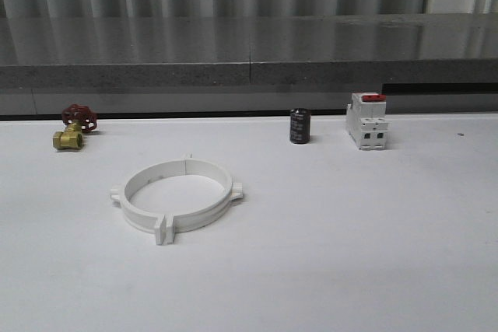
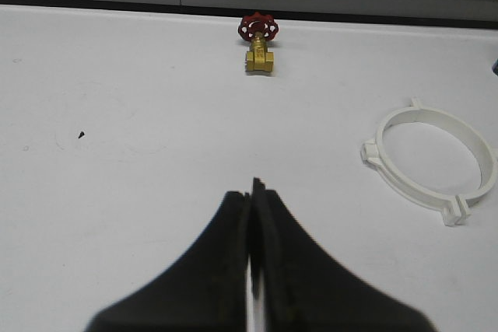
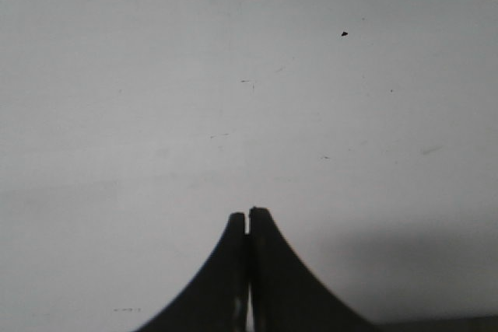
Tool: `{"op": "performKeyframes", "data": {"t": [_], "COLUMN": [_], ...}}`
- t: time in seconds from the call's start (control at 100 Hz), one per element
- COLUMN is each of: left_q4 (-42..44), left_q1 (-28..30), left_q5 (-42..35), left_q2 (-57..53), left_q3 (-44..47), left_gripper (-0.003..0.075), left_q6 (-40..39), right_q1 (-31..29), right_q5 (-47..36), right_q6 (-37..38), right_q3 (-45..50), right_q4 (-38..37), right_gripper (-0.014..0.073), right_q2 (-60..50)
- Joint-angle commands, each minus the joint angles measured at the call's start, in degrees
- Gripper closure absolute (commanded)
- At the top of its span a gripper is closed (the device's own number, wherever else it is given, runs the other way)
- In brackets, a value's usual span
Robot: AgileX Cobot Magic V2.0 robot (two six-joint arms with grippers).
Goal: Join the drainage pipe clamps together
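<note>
Drainage pipe clamps [image 1: 176, 201] lie left of centre on the white worktop [image 1: 350, 239], already mated into one ring. Left claw [image 2: 251, 192] and right claw [image 3: 247, 219] pinched closed, empty. Job looks finished.

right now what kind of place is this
Probably a lab or workshop test bench: a plain white table holding plumbing and electrical parts, namely pipe clamps, a brass valve and a breaker.

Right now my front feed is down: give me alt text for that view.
White pipe clamp ring, its two halves set together, lies on the white table left of centre. Along the far edge stand a brass valve with red handwheel, a black cylinder and a white breaker with red top.
</note>
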Motion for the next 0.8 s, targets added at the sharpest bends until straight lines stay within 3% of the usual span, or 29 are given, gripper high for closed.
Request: {"op": "performKeyframes", "data": {"t": [0.0,0.3,0.44,0.62,0.79], "left_q4": [-0.2,-0.2,-0.2,-0.2,-0.2], "left_q1": [0.0,0.0,0.0,0.0,0.0], "left_q5": [-4.2,-4.2,-4.2,-4.2,-4.2], "left_q2": [0.4,0.4,0.4,0.4,0.4], "left_q3": [-1.4,-1.4,-1.4,-1.4,-1.4], "left_gripper": [0.0741,0.0741,0.0741,0.0741,0.0741], "left_q6": [0.0,0.0,0.0,0.0,0.0], "right_q1": [-0.4,-0.4,-1.8,-8.9,-12.9], "right_q5": [-3.4,-6.4,-19.3,-36.6,-43.5], "right_q6": [-0.5,-0.7,-5.1,-14.0,-17.7], "right_q3": [-1.5,-0.5,5.4,17.3,26.8], "right_q4": [-0.9,-2.5,-1.1,8.7,11.3], "right_gripper": [0.0661,0.0661,0.0661,0.0661,0.0661], "right_q2": [-0.5,-1.7,-7.5,-16.1,-25.6]}}
